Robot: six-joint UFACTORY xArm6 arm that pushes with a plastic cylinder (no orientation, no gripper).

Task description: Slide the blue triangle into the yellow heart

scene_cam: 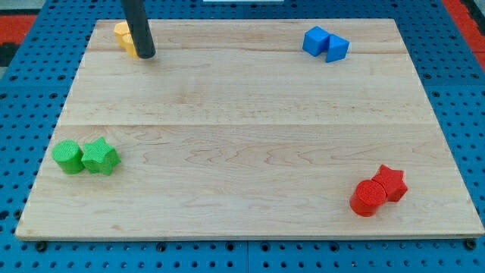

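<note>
Two blue blocks touch each other at the view's top right: one (315, 40) on the left and one (337, 48) on the right; I cannot tell which is the triangle. Two yellow blocks touch each other at the view's top left, one partly hidden behind the rod, so its heart shape cannot be made out. My tip (146, 55) rests on the board right against the yellow blocks' lower right side, far to the left of the blue blocks.
A green round block (69, 157) and a green star (100, 156) touch at the view's left. A red round block (367, 198) and a red star (390, 183) touch at the lower right. The wooden board (242, 121) has edges all round.
</note>
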